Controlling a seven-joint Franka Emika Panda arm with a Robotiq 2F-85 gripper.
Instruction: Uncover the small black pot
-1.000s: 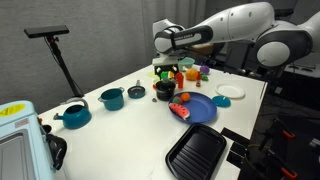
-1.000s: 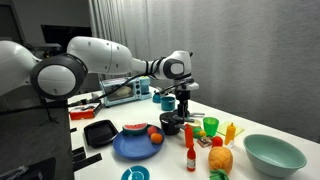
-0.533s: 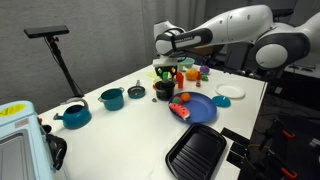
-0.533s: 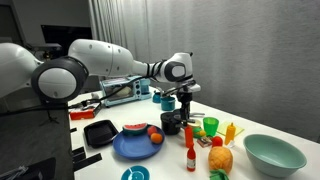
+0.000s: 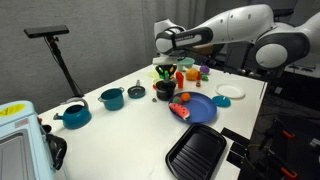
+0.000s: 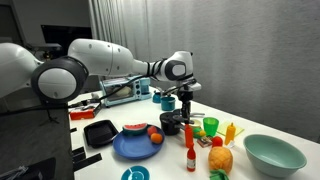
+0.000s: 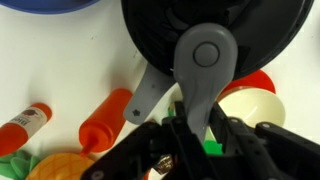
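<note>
Lab: grey curtain (image 6: 250, 50), black stand (image 5: 62, 58)

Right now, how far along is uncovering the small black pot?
Done: the gripper is over the small black pot. In hand: in the wrist view the grey handle of the lid runs between the fingers; the grip is closed on it. Left: the lid looks still on, so lifting it off and setting it aside.

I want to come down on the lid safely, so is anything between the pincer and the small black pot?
Nothing visible does. The pincer hangs just above the small black pot, and the wrist view shows its lid and grey handle with the fingers closed on the handle.
</note>
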